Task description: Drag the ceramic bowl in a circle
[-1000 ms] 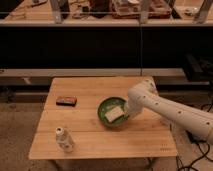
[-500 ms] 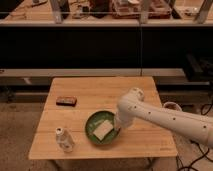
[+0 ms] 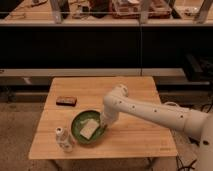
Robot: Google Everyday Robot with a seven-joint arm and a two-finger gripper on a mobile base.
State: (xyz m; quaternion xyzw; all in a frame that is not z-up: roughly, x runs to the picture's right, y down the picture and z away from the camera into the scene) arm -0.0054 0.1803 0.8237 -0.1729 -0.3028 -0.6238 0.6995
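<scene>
Jaws: can't tell whether they're clamping or released. Gripper (image 3: 104, 125) is sitting at the arm-side rim of the bowl (image 3: 78, 125). The bowl is resting near the surface's (image 3: 145, 139) front edge, just beside the bottle (image 3: 63, 139). Probably mid-circle; loop closure isn't showing.

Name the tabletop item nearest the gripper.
The green ceramic bowl: the gripper is at its rim, while the white bottle and dark block sit apart.

One raised camera, looking down across the light wooden surface (image 3: 129, 141) toward dark shelving (image 3: 100, 50), mid-distance, gripper (image 3: 103, 125) just below frame centre
</scene>
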